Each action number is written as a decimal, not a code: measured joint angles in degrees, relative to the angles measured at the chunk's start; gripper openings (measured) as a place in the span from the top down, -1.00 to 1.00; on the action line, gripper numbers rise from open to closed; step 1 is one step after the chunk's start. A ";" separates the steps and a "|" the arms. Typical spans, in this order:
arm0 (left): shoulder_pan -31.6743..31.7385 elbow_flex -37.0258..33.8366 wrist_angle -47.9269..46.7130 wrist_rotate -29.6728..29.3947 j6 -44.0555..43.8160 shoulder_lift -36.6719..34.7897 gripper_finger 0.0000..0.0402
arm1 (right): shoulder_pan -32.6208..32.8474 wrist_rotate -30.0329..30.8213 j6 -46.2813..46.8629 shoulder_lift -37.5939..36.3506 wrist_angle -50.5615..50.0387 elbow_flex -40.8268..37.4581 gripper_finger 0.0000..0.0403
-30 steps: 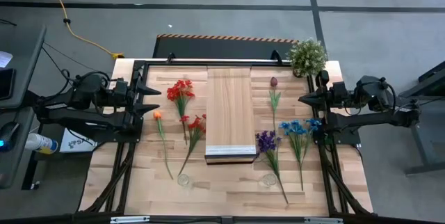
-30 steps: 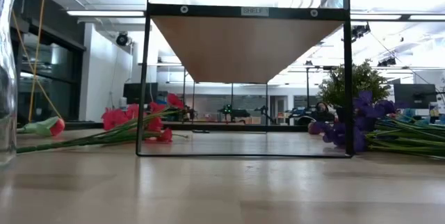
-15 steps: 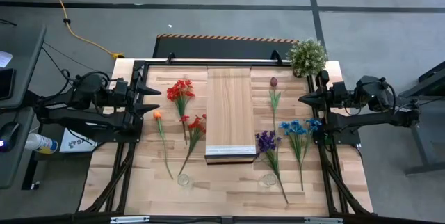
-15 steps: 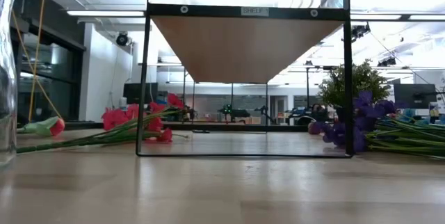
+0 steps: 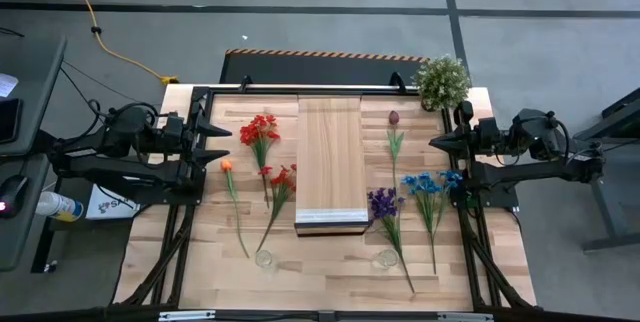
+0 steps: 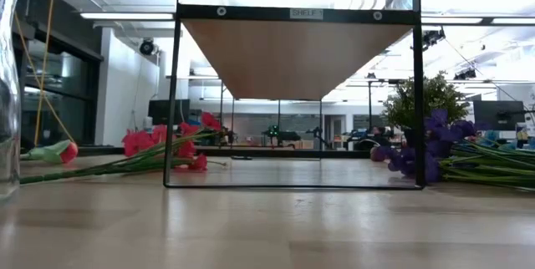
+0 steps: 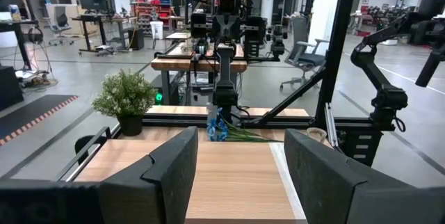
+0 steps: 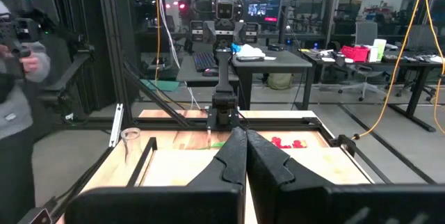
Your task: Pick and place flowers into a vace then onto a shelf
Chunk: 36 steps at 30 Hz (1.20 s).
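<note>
Flowers lie flat on the tabletop on both sides of the shelf [image 5: 331, 160]. To its left are a red bunch [image 5: 260, 130], an orange flower [image 5: 227, 165] and another red bunch [image 5: 283, 177]. To its right are a maroon flower [image 5: 393, 119], a blue bunch [image 5: 425, 184] and a purple bunch [image 5: 382, 202]. Two clear glass vases [image 5: 263, 258] [image 5: 386, 258] stand near the table's near edge. My left gripper [image 5: 215, 142] hovers at the left edge, open [image 7: 240, 175]. My right gripper [image 5: 437, 142] hovers at the right edge, shut [image 8: 245, 158]. Neither touches anything.
A bushy potted plant [image 5: 441, 80] stands at the far right corner. The shelf rests on a black frame [image 6: 292, 185], seen level in the low view, with red flowers [image 6: 159, 144] and purple flowers [image 6: 426, 156] beside it. A person [image 8: 14, 78] stands off the table's near side.
</note>
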 joint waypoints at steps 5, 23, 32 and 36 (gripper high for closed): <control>-0.02 0.00 0.00 0.00 -0.02 0.01 -0.25 | -0.01 0.00 -0.02 0.00 -0.02 0.01 1.00; -0.02 -0.02 15.30 0.11 -27.13 0.01 -0.25 | -0.01 1.66 2.08 0.20 7.53 -0.02 1.00; -0.02 0.00 22.87 -4.65 -21.68 0.65 -0.25 | 0.00 1.70 6.73 1.46 28.53 -0.02 1.00; -0.02 -0.04 22.62 -7.03 -20.60 2.21 -0.25 | -0.02 1.70 2.84 1.64 33.27 -0.02 1.00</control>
